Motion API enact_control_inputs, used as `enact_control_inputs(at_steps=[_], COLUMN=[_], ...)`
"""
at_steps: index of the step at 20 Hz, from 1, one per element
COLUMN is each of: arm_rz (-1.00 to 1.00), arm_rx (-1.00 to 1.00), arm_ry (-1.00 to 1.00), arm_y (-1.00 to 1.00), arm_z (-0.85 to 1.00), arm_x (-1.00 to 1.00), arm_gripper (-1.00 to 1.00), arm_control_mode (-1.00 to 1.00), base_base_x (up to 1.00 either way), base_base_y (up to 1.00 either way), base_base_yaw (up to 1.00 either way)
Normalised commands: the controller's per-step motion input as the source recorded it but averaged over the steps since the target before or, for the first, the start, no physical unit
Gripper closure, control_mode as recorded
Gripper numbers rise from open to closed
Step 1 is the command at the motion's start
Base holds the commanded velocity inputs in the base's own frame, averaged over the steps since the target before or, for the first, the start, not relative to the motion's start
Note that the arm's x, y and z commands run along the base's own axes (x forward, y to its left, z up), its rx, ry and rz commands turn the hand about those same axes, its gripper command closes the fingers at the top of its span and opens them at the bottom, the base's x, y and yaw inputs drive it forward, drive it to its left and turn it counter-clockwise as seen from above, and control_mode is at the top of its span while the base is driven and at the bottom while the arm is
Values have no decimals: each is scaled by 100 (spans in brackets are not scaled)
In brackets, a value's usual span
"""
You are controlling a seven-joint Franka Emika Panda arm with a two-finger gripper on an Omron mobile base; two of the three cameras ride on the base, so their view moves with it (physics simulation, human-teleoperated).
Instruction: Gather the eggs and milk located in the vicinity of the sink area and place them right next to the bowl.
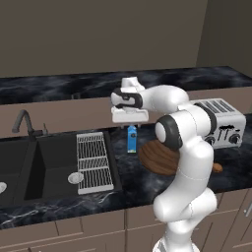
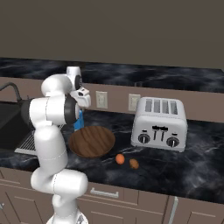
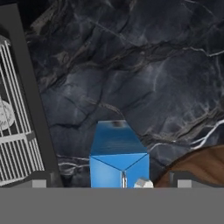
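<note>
Blue milk (image 1: 131, 139) upright — long axis vertical.

Even, soft light is falling from above in all three rendered views, neither bright nor dim. The walls are staying a flat dull brown. The white arm (image 1: 184, 147) is showing gentle grey shading on its undersides, and the toaster (image 2: 160, 123) is carrying faint sheen without glare. The dark marble counter (image 3: 144, 74) is looking slightly soft and pixelated, its veins smearing; edges are showing no distortion.
</note>
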Motion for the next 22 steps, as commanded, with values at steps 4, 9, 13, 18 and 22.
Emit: enact_control_inputs(at_steps=[4,9,13,18,22], arm_rz=[0,0,0,0,0], arm_rx=[0,0,0,0,0], arm_ry=[1,0,0,0,0], arm_y=[0,0,0,0,0], arm_z=[-28,-24,-22,-14,-5], arm_x=[0,-2,-9,0,0], arm_gripper=[-100,-100,-100,100,100], arm_control_mode=[-100,-100,-100,-100,-100], base_base_x=[0,0,0,0,0], base_base_y=[0,0,0,0,0], base_base_yaw=[0,0,0,0,0])
